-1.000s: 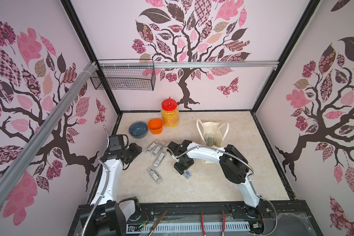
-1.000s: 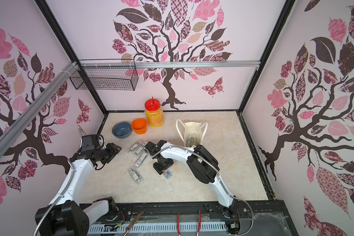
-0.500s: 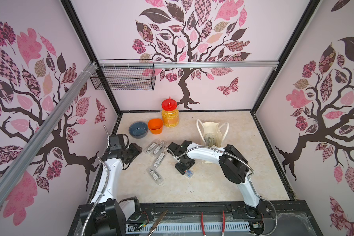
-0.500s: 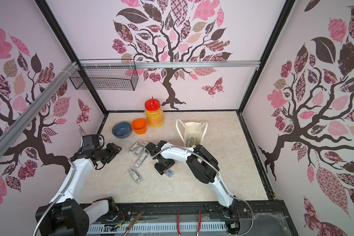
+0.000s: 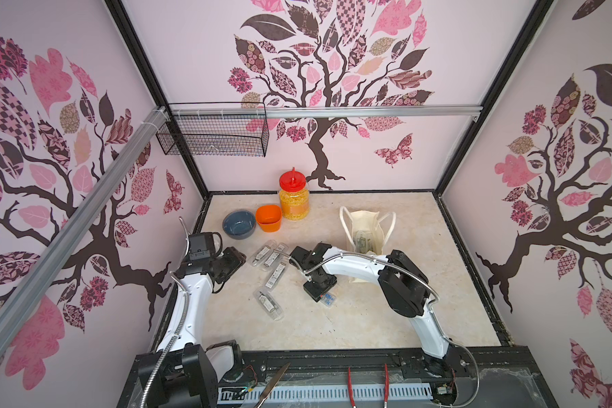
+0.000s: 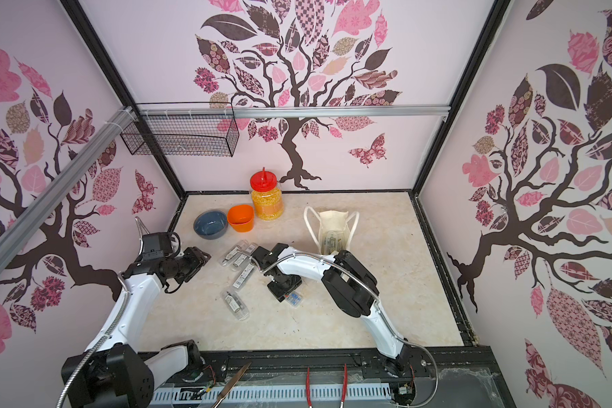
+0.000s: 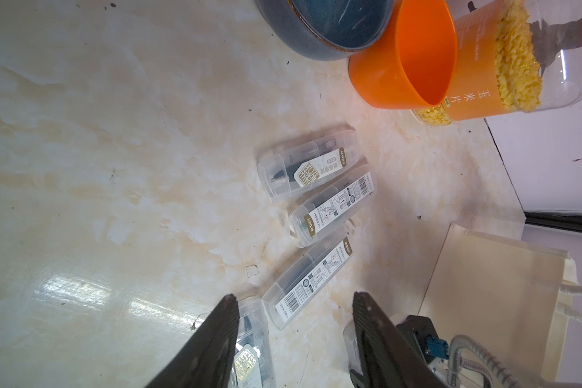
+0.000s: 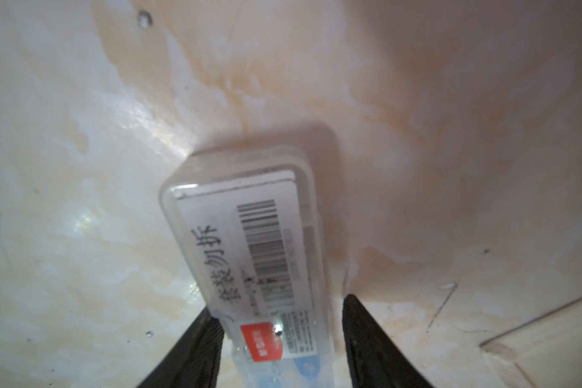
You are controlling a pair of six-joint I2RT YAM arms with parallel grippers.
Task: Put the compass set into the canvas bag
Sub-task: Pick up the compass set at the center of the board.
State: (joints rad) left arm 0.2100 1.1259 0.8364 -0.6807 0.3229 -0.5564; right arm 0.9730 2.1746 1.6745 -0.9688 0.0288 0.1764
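Worktop contents

1. compass set [image 8: 249, 242]: clear plastic case, white barcode label and red sticker facing up, lying flat on the marbled table [image 5: 368, 318]. In a top view the compass set [image 5: 326, 299] pokes out from under the right arm's tip, in front of the canvas bag [image 5: 366, 219] and apart from it, not inside it
2. right gripper [image 8: 279, 312]: pointed down over item 1, jaws partly open and straddling one end of the case. One of its fingers [image 8: 195, 352] lies against the case's side; the opposite one stands off by a thin gap. The case rests on the table, so no firm hold shows
3. canvas bag: cream cloth, two looped handles, upright with its mouth open, toward the back right of the table. Inside lie stowed cases [image 5: 363, 243] of the same clear kind
4. loose compass sets [image 5: 275, 275]: four, flat on the table to the left of item 1. Two lie side by side nearest the back, one just in front of them, one further forward and turned at an angle
5. left gripper [image 7: 294, 300]: jaws well apart, holding nothing, hovering at the table's left side and aimed across the loose compass sets
6. blue-grey bowl [image 5: 238, 224], orange cup [image 5: 269, 219], red-lidded jar [image 5: 294, 199] of yellow flakes: a row at the back left, the cup between bowl and jar and close against both
7. wire basket [image 5: 212, 136]: black mesh, hung from the rail at the back left corner
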